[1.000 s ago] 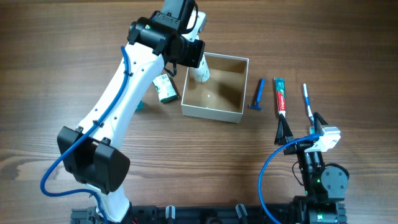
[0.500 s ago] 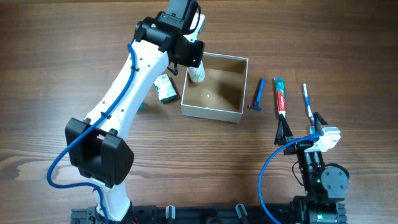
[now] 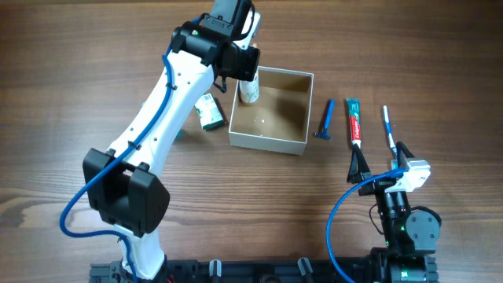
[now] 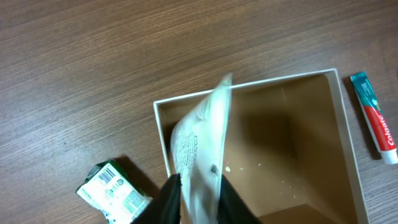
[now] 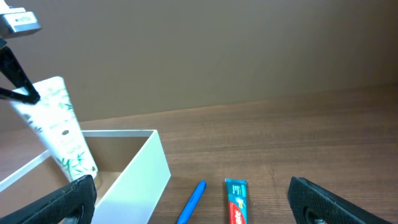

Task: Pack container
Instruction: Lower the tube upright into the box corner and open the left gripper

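Matt cardboard container point(image 3: 271, 135), wood-grain table point(image 3: 78, 79)

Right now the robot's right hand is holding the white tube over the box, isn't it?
Not quite. It is the left hand that is letting go of the white tube over the box. The left wrist view shows its fingers opening around the tube's end, and the overhead view shows the same.

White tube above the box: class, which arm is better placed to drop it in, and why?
Left. The left gripper is opening to release the white tube, which hangs tilted over one corner of the container. The right gripper is open, empty and well away from it.
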